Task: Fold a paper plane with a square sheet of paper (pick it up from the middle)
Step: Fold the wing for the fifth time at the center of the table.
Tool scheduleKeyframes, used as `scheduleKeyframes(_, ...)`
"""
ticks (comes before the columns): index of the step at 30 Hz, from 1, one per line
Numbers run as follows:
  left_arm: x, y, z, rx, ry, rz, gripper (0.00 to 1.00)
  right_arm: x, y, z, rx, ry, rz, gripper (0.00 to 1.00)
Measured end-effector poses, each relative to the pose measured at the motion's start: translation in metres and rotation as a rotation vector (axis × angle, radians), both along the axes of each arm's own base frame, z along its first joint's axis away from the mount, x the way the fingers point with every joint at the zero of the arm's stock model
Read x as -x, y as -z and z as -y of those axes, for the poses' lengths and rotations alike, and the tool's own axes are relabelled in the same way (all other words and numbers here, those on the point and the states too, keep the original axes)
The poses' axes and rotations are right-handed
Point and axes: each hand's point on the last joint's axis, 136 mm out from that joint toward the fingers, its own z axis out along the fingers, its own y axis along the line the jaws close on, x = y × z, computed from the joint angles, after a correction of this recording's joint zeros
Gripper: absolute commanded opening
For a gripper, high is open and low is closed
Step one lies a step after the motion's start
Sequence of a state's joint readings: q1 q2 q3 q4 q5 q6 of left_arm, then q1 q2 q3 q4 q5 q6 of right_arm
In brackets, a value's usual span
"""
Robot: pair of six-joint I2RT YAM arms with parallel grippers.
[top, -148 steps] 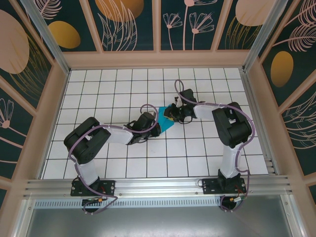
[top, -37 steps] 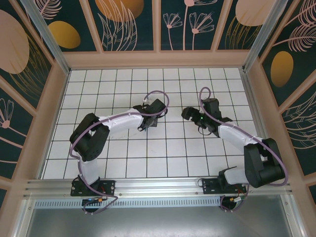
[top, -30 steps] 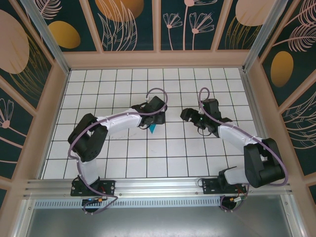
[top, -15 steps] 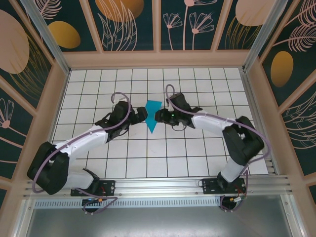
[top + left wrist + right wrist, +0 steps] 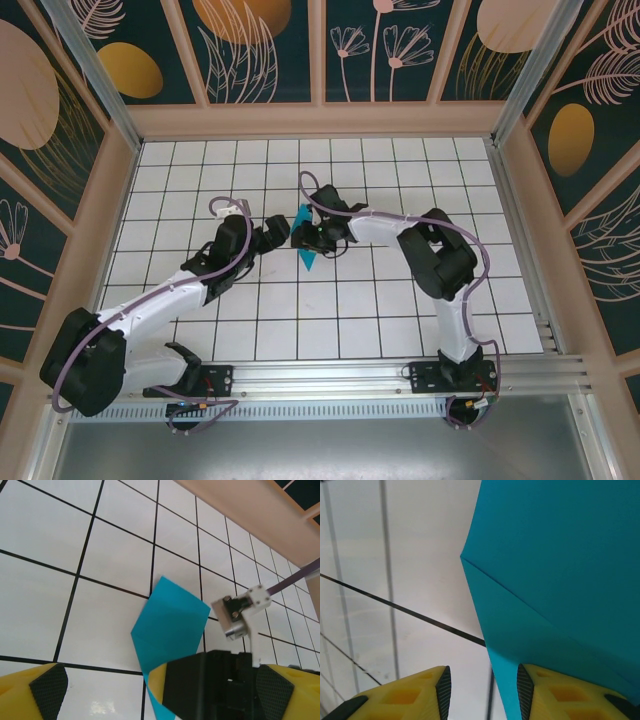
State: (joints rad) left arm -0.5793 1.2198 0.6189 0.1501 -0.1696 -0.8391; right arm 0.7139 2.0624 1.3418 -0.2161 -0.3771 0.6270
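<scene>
1. right gripper [image 5: 481, 680]: in the right wrist view i saw its yellow fingers part-way spread. the near edge of the thin teal-blue paper sheet [image 5: 170, 625] ran down into the gap, close against the right-hand pad. bare table showed between the sheet and the left-hand pad, so i judged the sheet bracketed but not clamped.

2. left gripper [image 5: 278, 232]: i saw it spread to full width, holding nothing, raised well above the table just beside the sheet on its left.

3. sheet position: the paper sheet lay between the two grippers on the white tiled table with black grid lines [image 5: 200, 180], near the middle of the work area. it was a kite-like shape with one pointed end toward the arm bases. a diagonal crease [image 5: 530, 602] showed across it. i could not tell whether the edge at the right gripper was lifted off the surface.

4. step in hand: i judged this an intermediate fold, with the dart shape not yet formed.

5. next move: i judged that the right jaws needed to close on the edge. the left gripper would then steady the opposite side, so that the flap could turn over along the crease without the sheet sliding.

6. markings: i found no legible brand, label or text. the dark enclosure panels [image 5: 270, 50] carried leaf and flower patterns.
</scene>
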Motion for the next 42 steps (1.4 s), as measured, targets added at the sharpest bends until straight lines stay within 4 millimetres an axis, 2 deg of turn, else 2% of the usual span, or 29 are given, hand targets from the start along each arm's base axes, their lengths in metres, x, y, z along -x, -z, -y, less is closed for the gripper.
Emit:
scheduleKeyframes(5, -0.002, 0.000, -0.002, -0.009, -0.011, 0.008, 0.98, 0.002, 0.004, 0.006, 0.023, -0.079, 0.025, 0.42)
scheduleKeyframes(9, -0.005, 0.009, -0.002, -0.041, -0.012, -0.016, 0.99, 0.008, 0.006, 0.015, 0.049, -0.196, 0.084, 0.42)
scheduleKeyframes(13, -0.010, 0.013, -0.001, -0.061, -0.024, -0.034, 0.99, 0.019, 0.009, 0.043, 0.118, -0.281, 0.120, 0.41)
scheduleKeyframes(17, -0.014, 0.021, 0.000, -0.079, -0.032, -0.052, 0.99, 0.017, 0.007, 0.071, 0.210, -0.284, 0.135, 0.42)
scheduleKeyframes(20, -0.016, 0.030, 0.000, -0.093, -0.035, -0.079, 0.99, 0.011, 0.004, 0.082, 0.250, -0.245, 0.141, 0.42)
scheduleKeyframes(29, -0.016, 0.044, 0.001, -0.096, -0.045, -0.124, 0.99, -0.027, -0.015, 0.075, 0.217, 0.040, 0.151, 0.42)
scheduleKeyframes(34, -0.015, 0.052, 0.001, -0.094, -0.044, -0.149, 0.99, -0.052, -0.010, 0.061, 0.199, 0.104, 0.152, 0.42)
scheduleKeyframes(39, -0.014, 0.055, 0.003, -0.090, -0.038, -0.164, 0.99, -0.055, 0.005, 0.056, 0.204, 0.089, 0.134, 0.41)
scheduleKeyframes(42, -0.013, 0.057, 0.003, -0.093, -0.038, -0.170, 0.98, -0.050, 0.004, 0.051, 0.182, 0.022, 0.139, 0.40)
